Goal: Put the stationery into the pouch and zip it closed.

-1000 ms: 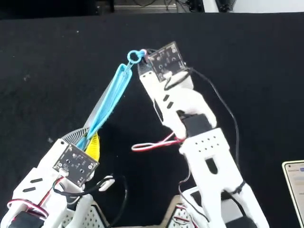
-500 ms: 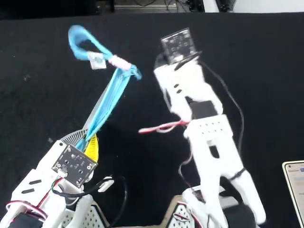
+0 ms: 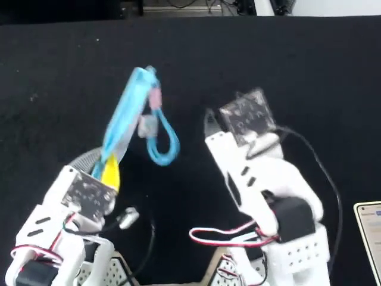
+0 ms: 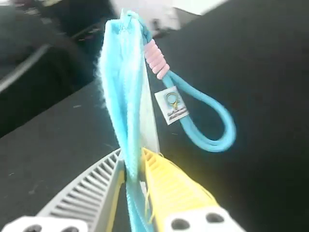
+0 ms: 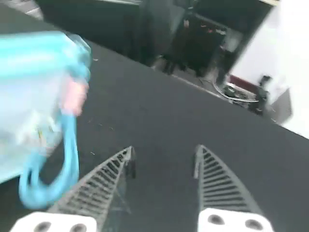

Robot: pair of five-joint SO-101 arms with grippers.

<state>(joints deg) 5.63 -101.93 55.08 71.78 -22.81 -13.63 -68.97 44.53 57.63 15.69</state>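
Observation:
A light blue pouch (image 3: 126,116) hangs in the air, held edge-on by its lower end, with my left gripper (image 3: 105,168) shut on it. In the left wrist view the pouch (image 4: 126,92) rises from between the grey and yellow fingers (image 4: 166,186). A blue cord loop (image 3: 162,142) with a pink bead and a small white tag dangles from its top end; the same cord loop (image 4: 208,125) shows in the left wrist view. My right gripper (image 3: 209,124) stands open to the right of the pouch, apart from it. In the right wrist view the pouch (image 5: 34,92) sits off to one side of the open right gripper (image 5: 163,159).
A black cloth (image 3: 309,71) covers the table. A white device (image 3: 370,229) lies at the right edge. Cables run from both arms near the front edge.
The right gripper let go of the cord loop and pulled back toward the front right. The loop swung down beside the pouch. The left gripper lifted and tilted the pouch more upright.

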